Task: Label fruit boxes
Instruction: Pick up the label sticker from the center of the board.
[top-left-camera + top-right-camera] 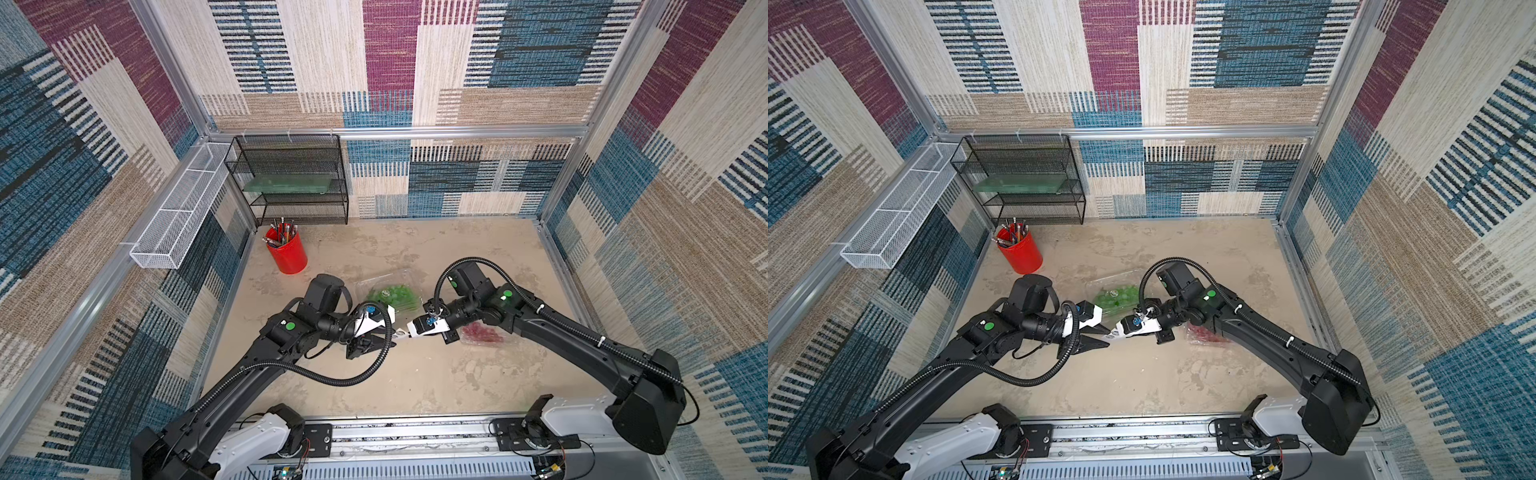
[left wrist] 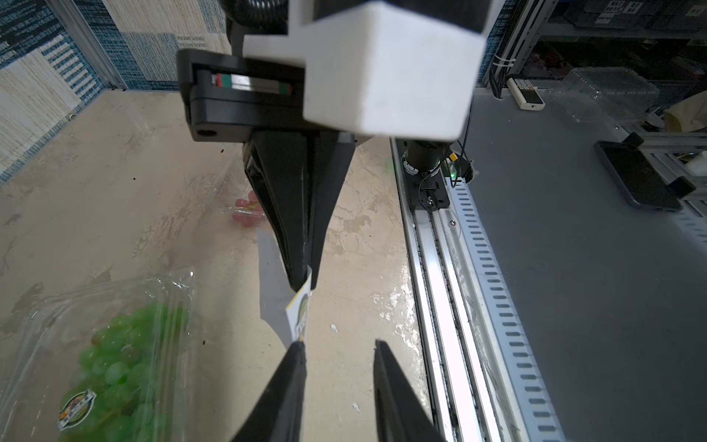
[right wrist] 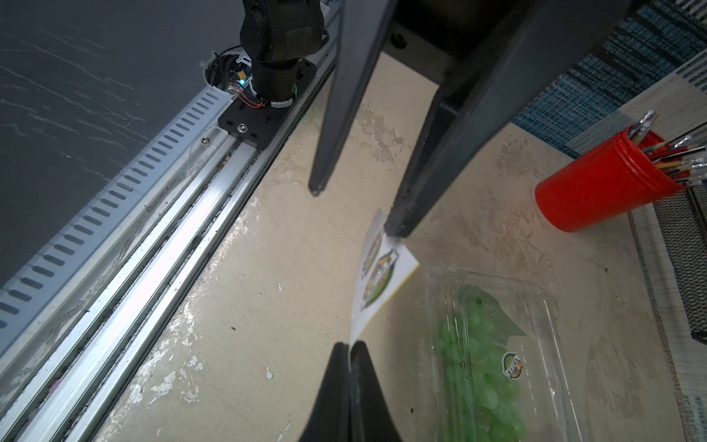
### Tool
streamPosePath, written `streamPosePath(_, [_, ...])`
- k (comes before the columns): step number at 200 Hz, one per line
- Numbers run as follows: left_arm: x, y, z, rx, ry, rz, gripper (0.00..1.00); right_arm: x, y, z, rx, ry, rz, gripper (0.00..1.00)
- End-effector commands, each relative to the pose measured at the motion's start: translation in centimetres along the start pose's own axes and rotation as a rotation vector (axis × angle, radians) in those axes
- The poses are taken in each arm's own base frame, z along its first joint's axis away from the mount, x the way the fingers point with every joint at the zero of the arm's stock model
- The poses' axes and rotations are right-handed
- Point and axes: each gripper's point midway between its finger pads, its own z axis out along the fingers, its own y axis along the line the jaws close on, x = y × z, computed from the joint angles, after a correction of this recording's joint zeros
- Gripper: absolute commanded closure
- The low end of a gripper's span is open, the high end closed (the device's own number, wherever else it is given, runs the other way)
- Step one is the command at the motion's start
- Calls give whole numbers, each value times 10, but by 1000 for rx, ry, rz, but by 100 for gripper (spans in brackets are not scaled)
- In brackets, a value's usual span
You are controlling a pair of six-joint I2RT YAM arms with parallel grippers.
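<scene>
Jaws of the right gripper (image 3: 350,345) are pressed together on one edge of the sticker sheet (image 3: 377,275), holding it up off the worktop (image 3: 267,306), probably so its printed face is offered to the other arm; jaws of the left gripper (image 2: 339,343) stand apart, one fingertip (image 2: 299,346) touching the sheet's far end, the other clear of it; likely set to pinch or peel a sticker. Green-grape box (image 1: 390,296) lies on the worktop just beyond the two grippers and already bears a printed label (image 3: 512,366); red-grape box (image 1: 484,334) sits near it, half under the right arm, so any label there cannot be made out. Sheet is only a small pale sliver in both top views; sticker print blurred, unreadable.
</scene>
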Motion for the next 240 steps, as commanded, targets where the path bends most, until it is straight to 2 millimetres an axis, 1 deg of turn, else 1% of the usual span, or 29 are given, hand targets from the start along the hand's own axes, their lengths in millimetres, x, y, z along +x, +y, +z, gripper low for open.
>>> streamPosePath(1, [3, 0, 1, 3, 12, 19, 71, -7, 1, -2, -8, -25, -24, 100])
streamPosePath(16, [4, 1, 1, -5, 17, 21, 71, -8, 1, -2, -9, -25, -24, 100])
streamPosePath(38, [-3, 0, -2, -6, -7, 27, 63, -3, 2, -2, -6, -9, -18, 100])
streamPosePath(52, [-10, 0, -5, -21, -29, 33, 60, 1, 3, -1, -9, 7, -9, 100])
streamPosePath(65, [-12, 1, -8, -43, -29, 44, 58, 3, 5, 0, -15, 17, -4, 100])
streamPosePath(89, [-2, 7, -9, -85, 22, 55, 55, 8, 7, 2, -10, 53, -13, 100])
streamPosePath(117, [6, 6, -3, -52, 53, 32, 54, 3, 6, 2, -10, 43, -28, 100])
streamPosePath(135, [7, 6, 0, -37, 56, 21, 56, -1, 5, 0, -8, 27, -41, 100])
streamPosePath(166, [7, 4, 3, -14, 50, 20, 61, -3, 4, 0, -4, 18, -48, 100])
streamPosePath(206, [7, 3, 4, -4, 51, 22, 73, -4, 4, 0, -3, 17, -51, 100])
streamPosePath(240, [7, 2, 6, 4, 50, 23, 81, -5, 4, 0, -5, 12, -51, 100])
